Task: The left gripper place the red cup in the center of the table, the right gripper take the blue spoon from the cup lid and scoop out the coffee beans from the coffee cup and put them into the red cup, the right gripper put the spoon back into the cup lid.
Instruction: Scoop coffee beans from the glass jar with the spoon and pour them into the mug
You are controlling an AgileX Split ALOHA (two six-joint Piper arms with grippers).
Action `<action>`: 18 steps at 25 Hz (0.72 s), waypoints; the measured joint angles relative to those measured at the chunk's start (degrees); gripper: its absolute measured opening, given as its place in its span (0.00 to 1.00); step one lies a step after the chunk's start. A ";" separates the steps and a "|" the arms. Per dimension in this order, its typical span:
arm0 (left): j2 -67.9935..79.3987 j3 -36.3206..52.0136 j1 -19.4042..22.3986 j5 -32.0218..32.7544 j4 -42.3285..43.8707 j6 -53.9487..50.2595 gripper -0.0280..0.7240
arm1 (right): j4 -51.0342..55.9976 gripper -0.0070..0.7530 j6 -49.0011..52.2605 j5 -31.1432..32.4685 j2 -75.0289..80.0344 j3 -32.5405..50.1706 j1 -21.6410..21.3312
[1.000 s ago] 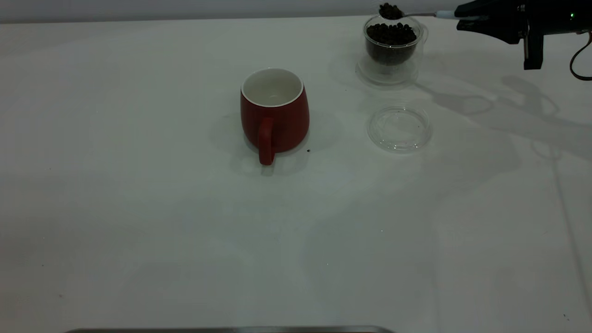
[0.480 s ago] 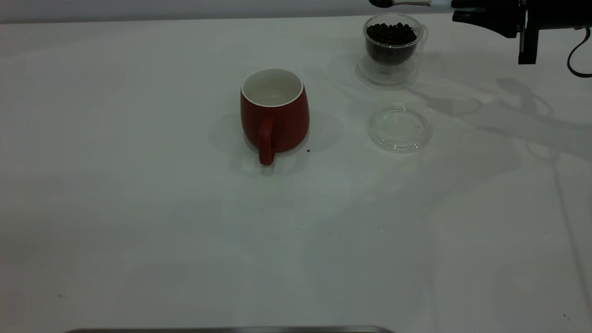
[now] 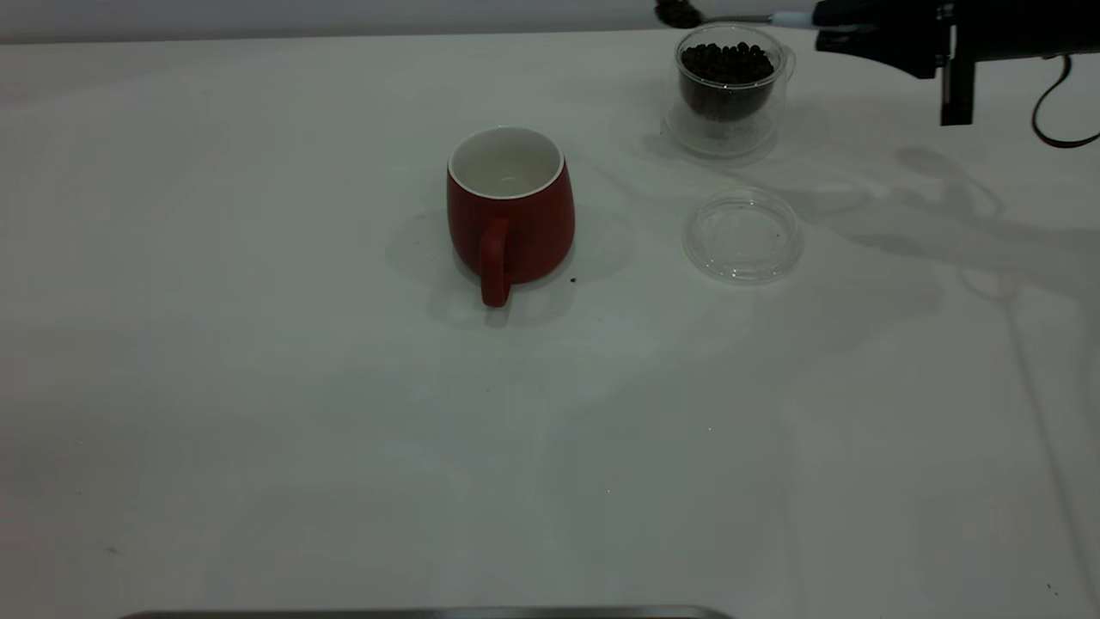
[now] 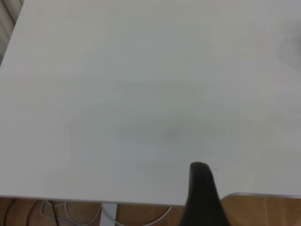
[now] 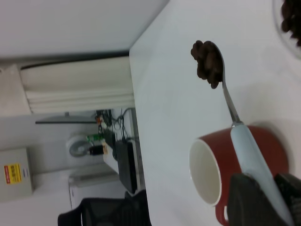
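right tool clamped on blue spoon handle, far right above coffee cup. beans heaped loose, probably roll off easily, keep level. red cup mid desk, empty. left tool: can't tell.

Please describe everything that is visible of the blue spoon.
The blue spoon has a pale-blue handle and a shiny steel neck and bowl. Its bowl carries a heap of dark coffee beans. The right gripper holds the handle in shut jaws, roughly level in the air, above the table beside the coffee cup.
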 joint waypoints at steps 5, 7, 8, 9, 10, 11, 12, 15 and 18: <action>0.00 0.00 0.00 0.00 0.00 0.00 0.82 | -0.94 0.16 0.05 0.00 0.00 0.00 1.90; 0.00 0.00 0.00 0.00 0.00 0.00 0.82 | -1.76 0.16 0.12 0.00 0.00 0.00 2.73; 0.00 0.00 0.00 0.00 0.00 0.00 0.82 | -2.13 0.16 0.12 0.00 0.00 0.00 3.02; 0.00 0.00 0.00 0.00 0.00 0.00 0.82 | -2.68 0.16 0.12 0.00 0.00 0.00 3.43; 0.00 0.00 0.00 0.00 0.00 0.00 0.82 | -3.06 0.16 0.29 0.00 0.00 0.00 3.78; 0.00 0.00 0.00 0.00 0.00 0.00 0.82 | -3.21 0.16 0.33 0.00 0.00 0.00 4.06; 0.00 0.00 0.00 0.00 0.00 0.00 0.82 | -3.43 0.16 0.56 0.00 0.00 0.00 4.44; 0.00 0.00 0.00 0.00 0.00 0.00 0.82 | -4.07 0.16 0.75 0.00 0.00 0.00 5.40; 0.00 0.00 0.00 0.00 0.00 0.00 0.82 | -4.80 0.16 0.99 0.00 0.00 0.00 6.46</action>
